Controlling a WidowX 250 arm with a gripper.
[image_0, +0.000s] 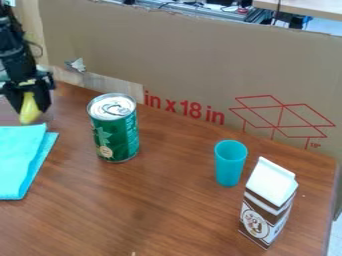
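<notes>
In the camera view, you have the gripper (29, 104) at the far left, hanging down near the cardboard (194, 60). It is clamped on the yellow thing (29, 114), which stands roughly upright between the two fingers, its lower end sticking out below them. That end is just beyond the far edge of the blue cloth (19, 160); you cannot tell from here whether it touches the table (153, 215). The cloth lies folded flat at the left edge, nearer to you than the gripper. To the right of the gripper and cloth, apart from both, the green can (119, 135) stands upright with its silver lid up. Well to the right of the can, you see the blue cup (229, 167) upright, and just beside it, nearer to you, the carton (267, 207), also standing, with a white top and a brown and white body. The cardboard runs along the table's far side like a wall, with red line drawings on its right part.
</notes>
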